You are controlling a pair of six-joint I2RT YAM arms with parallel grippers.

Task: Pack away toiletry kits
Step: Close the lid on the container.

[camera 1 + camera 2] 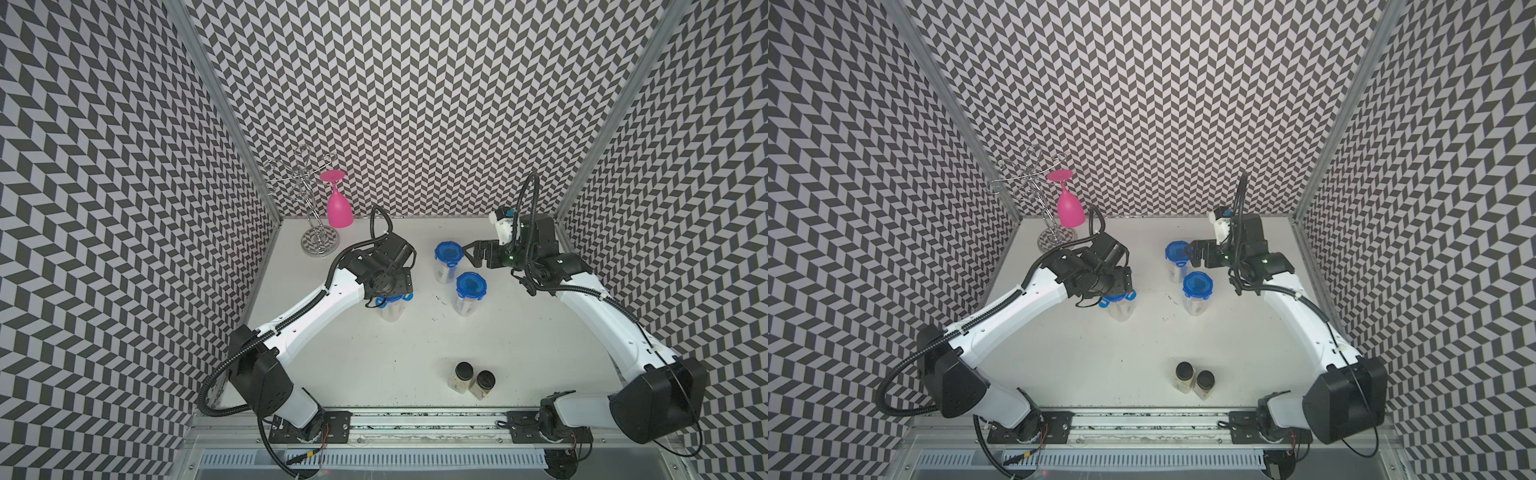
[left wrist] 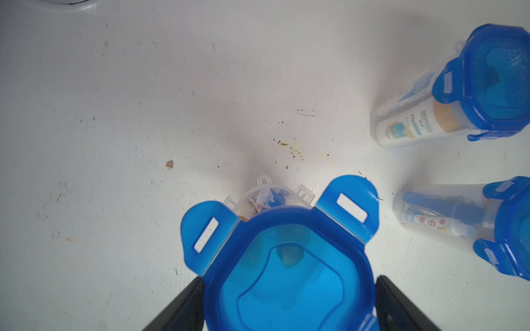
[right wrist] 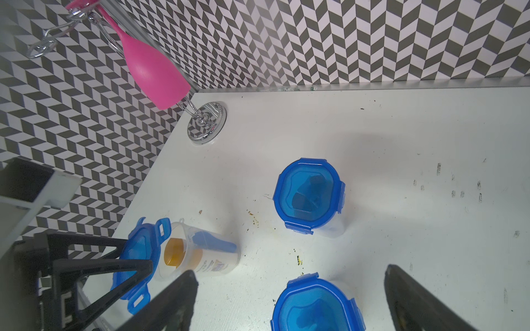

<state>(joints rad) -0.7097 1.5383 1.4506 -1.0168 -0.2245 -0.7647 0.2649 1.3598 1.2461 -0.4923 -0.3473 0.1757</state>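
Chevron walls (image 1: 415,104) box in a white counter (image 1: 374,365). Toward its far left, the left fingers (image 2: 186,309) clamp a blue lid (image 2: 289,272) by its sides, tabs flared, just over the open left tub (image 3: 200,255). That side grip seems chosen to leave the top and tabs free for pressing and snapping. The tub's rim peeks out past the lid, so it is not yet seated. Inside show a gold cap (image 3: 175,253) and a blue toothbrush (image 3: 212,243).

The right fingers (image 3: 407,301) stand wide and empty by the far one of two shut tubs (image 1: 471,286) at far right, probably waiting clear of the lidding. Both of those tubs stand upright with tabs down, so they look finished.

Scuffs and brown crumbs mark the counter between the tubs. A wire rack (image 1: 311,195) with a pink glass (image 1: 338,208) fills the far left corner. Two black-capped jars (image 1: 471,380) sit together near, well apart from the tubs.
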